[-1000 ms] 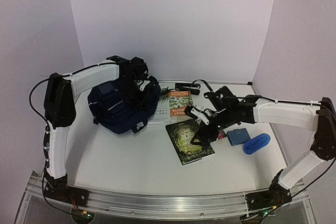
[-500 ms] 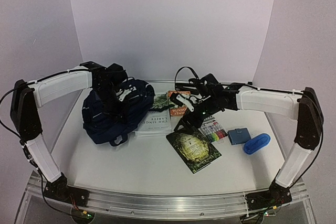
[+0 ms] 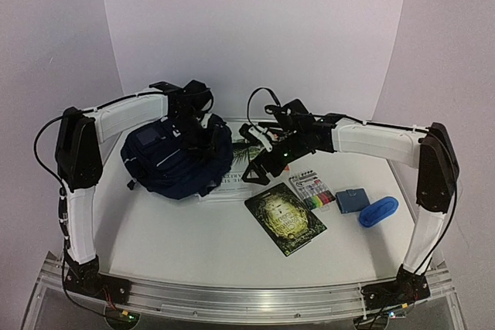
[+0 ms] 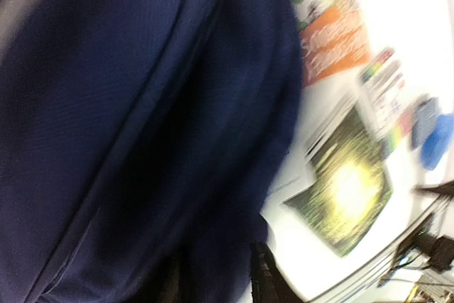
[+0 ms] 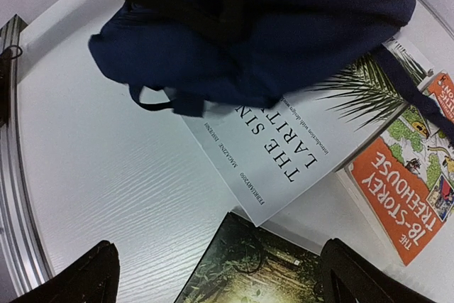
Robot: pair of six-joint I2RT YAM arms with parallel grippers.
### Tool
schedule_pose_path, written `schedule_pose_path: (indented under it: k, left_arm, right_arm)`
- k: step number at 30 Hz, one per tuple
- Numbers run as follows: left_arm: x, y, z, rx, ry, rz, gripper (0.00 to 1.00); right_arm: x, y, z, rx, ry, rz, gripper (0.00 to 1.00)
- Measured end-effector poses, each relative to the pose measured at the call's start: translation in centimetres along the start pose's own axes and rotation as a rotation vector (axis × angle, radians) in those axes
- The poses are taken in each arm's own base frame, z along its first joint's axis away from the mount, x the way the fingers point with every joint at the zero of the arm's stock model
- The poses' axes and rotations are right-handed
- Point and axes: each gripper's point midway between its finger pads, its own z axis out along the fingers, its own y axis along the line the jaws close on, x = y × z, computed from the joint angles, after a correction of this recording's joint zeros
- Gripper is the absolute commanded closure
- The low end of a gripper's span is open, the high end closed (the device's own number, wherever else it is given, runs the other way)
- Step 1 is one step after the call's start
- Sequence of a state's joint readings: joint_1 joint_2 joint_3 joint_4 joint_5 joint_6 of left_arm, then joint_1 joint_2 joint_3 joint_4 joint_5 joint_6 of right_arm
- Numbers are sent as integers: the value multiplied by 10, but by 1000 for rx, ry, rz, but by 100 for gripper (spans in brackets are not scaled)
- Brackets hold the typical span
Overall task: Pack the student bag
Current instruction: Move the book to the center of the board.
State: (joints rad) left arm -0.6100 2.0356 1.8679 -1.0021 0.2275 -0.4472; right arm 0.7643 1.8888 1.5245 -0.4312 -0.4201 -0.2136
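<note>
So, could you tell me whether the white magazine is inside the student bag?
Out: the white magazine lies flat on the table, cover showing, the student bag overlapping its edge.

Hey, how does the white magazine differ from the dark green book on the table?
The white magazine has a pale cover with black lettering and a palm leaf; the dark green book has a dark cover with a yellowish glow at its middle. The student bag lies over part of the magazine, while the green book is uncovered. Both lie flat on the table.
</note>
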Motion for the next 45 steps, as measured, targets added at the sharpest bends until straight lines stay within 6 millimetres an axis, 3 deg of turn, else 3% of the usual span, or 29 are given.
schedule_pose_path:
  k: [4, 7, 9, 14, 18, 23, 28, 30, 33, 37, 41, 45]
  left_arm:
    - [-37, -13, -23, 63, -124, -44, 36]
    - [-41, 6, -46, 71, -186, -111, 25]
    - [-24, 32, -62, 55, -202, -170, 23]
    - [40, 103, -98, -17, -229, -354, 23]
    - [83, 144, -96, -76, -202, -459, 23]
    - [107, 190, -83, -150, -145, -580, 24]
    - [107, 204, -73, -173, -110, -606, 24]
    - [106, 206, -67, -178, -93, -611, 24]
    - [105, 207, -63, -180, -85, -614, 25]
    - [105, 207, -63, -178, -82, -613, 26]
    - [104, 206, -63, -171, -82, -586, 27]
    - [99, 204, -61, -152, -96, -539, 30]
  right_arm:
    - [-6, -1, 0, 3, -21, 32, 2]
    - [-10, -2, 2, 5, -37, 62, 2]
    - [-14, -5, 7, 7, -45, 86, 3]
    - [-33, -15, 30, -2, -76, 173, 2]
    - [-46, -23, 53, -20, -96, 284, 2]
    - [-52, -28, 83, -41, -95, 433, 2]
    - [-52, -21, 107, -41, -83, 528, 2]
    - [-47, -20, 116, -27, -76, 571, 16]
    - [-44, -20, 122, -16, -71, 607, 62]
    - [-45, -21, 124, -26, -71, 656, 98]
    - [-52, -27, 117, -37, -83, 672, 100]
    - [-54, -52, 104, -24, -102, 695, 100]
